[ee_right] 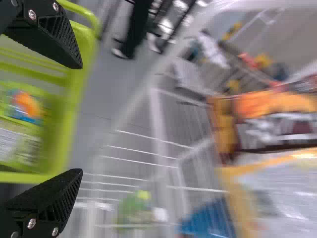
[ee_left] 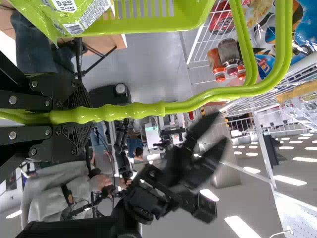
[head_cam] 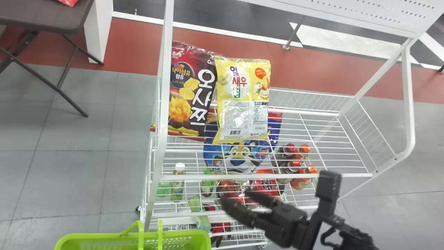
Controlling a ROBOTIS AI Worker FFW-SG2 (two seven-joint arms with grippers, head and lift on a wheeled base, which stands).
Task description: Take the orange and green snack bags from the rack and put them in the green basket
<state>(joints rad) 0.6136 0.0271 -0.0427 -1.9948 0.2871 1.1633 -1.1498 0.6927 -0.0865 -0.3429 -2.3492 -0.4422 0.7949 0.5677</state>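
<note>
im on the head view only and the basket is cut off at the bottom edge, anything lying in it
Observer: Yes, the right wrist view shows a green snack bag inside the green basket.
Operator: ok nice, and whats the left gripper doing
Observer: The left wrist view shows the left gripper closed around the basket handle.

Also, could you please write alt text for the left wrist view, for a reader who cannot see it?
The left end effector grips the handle of a green basket with a green snack bag inside. Farther off are the open right end effector and a white rack holding snacks and bottles.
</note>
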